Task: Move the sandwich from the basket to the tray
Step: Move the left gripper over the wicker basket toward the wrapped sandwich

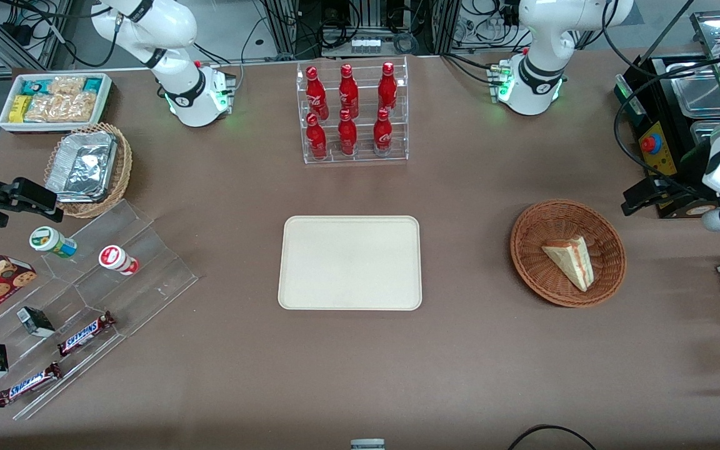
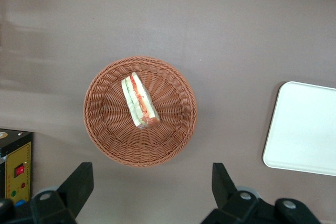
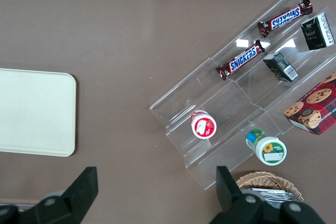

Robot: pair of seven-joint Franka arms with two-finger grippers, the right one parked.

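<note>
The sandwich (image 1: 569, 261), a pale bread wedge with an orange-red and green filling stripe, lies in the round reddish-brown wicker basket (image 1: 525, 234). It also shows in the left wrist view (image 2: 139, 100), inside the basket (image 2: 105, 129). The cream-beige tray (image 1: 350, 262) sits bare at the table's middle, and its corner shows in the left wrist view (image 2: 302, 129). My left gripper (image 1: 638, 199) hangs high above the table beside the basket, toward the working arm's end. It is open and empty (image 2: 151, 182), with its fingers spread wide and clear of the basket rim.
A black control box with a red button (image 1: 654, 147) stands close to the gripper. A clear rack of red bottles (image 1: 352, 112) stands farther from the camera than the tray. An acrylic snack stand (image 1: 104, 275), a tan foil basket (image 1: 88, 169) and a white bin (image 1: 54, 100) lie toward the parked arm's end.
</note>
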